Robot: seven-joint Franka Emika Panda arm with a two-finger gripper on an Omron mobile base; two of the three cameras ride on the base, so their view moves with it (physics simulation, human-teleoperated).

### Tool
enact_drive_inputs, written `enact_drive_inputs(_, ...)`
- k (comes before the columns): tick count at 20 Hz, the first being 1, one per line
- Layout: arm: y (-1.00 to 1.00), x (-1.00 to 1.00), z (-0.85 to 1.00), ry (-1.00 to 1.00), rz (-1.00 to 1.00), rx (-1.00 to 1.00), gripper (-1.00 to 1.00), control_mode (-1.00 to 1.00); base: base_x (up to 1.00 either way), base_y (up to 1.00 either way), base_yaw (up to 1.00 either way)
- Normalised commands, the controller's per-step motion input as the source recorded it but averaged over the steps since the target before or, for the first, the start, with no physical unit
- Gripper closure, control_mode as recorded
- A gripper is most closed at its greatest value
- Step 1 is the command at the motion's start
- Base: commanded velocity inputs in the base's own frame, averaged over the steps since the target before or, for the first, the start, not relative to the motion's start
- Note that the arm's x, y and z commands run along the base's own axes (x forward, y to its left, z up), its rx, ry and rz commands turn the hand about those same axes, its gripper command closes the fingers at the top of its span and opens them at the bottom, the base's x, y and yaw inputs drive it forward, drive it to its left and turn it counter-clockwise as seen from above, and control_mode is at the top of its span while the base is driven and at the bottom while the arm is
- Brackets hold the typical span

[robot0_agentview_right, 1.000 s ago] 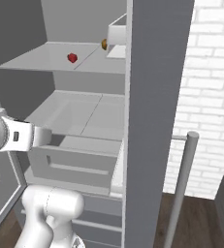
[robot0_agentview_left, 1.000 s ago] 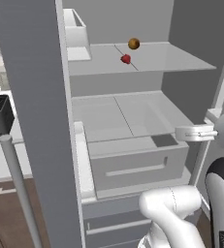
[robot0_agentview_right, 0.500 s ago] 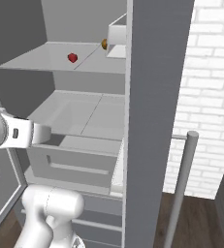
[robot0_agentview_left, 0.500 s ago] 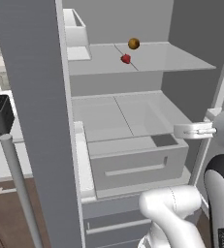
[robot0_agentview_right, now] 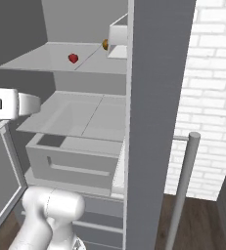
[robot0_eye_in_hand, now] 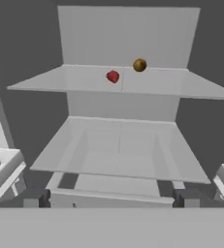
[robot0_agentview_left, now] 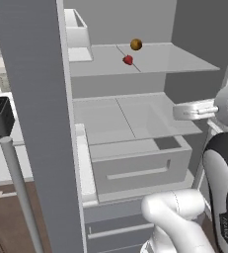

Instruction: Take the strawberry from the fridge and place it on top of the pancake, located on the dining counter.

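The strawberry (robot0_agentview_right: pixel 73 58) sits on the fridge (robot0_agentview_right: pixel 153 97) shelf, upper left; an orange fruit (robot0_agentview_right: pixel 105 44) sits right of it.

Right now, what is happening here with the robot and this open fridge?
The white arm is in front of the open fridge, going for the strawberry. The berry sits on the upper shelf, in front of a round orange-brown fruit and apart from it. The gripper is open, holds nothing, and is at about the level of the shelf below the berry, looking into the fridge. A drawer lower down is pushed in. Nothing has been picked up yet.
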Motion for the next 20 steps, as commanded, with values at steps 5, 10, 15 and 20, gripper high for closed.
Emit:
enact_drive_inputs(5,0.0,0.08,0.72,0.01,0.08,0.0,-1.0,-1.0,0.0,0.0,0.0)
enact_drive_inputs(10,0.0,0.28,0.09,-0.08,0.02,-0.01,-1.0,-1.0,0.0,0.0,0.0)
enact_drive_inputs(15,0.0,0.62,-0.01,-0.06,0.0,-0.03,-1.0,-1.0,0.0,0.0,0.0)
enact_drive_inputs(20,0.0,0.77,0.0,0.08,0.0,0.0,-1.0,-1.0,0.0,0.0,0.0)
